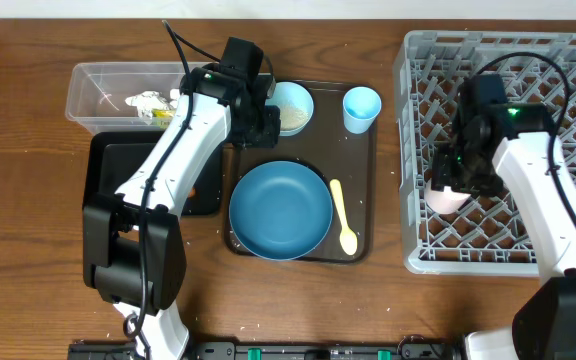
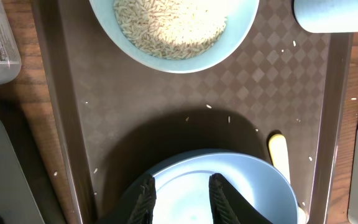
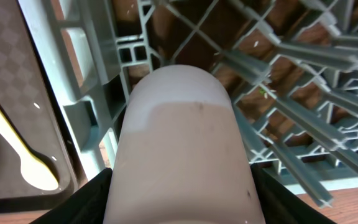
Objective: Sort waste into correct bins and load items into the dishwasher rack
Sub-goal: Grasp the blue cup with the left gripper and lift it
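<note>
Pale pink cup [image 3: 182, 143] is grasped by the right gripper [image 1: 455, 180], clenched around it at the near-left part of the light-grey dishwasher rack [image 1: 413, 100]. Nearest on the dark-brown tray [image 1: 353, 160], the blue plate [image 1: 280, 210] and the cream-yellow spoon [image 1: 344, 215] are laid side by side. The left gripper [image 2: 182, 196], parted and empty, is poised above the plate's far edge. Farther off are set the bowl [image 2: 229, 50] of rice [image 2: 166, 25] and the light blue cup [image 1: 361, 107].
</note>
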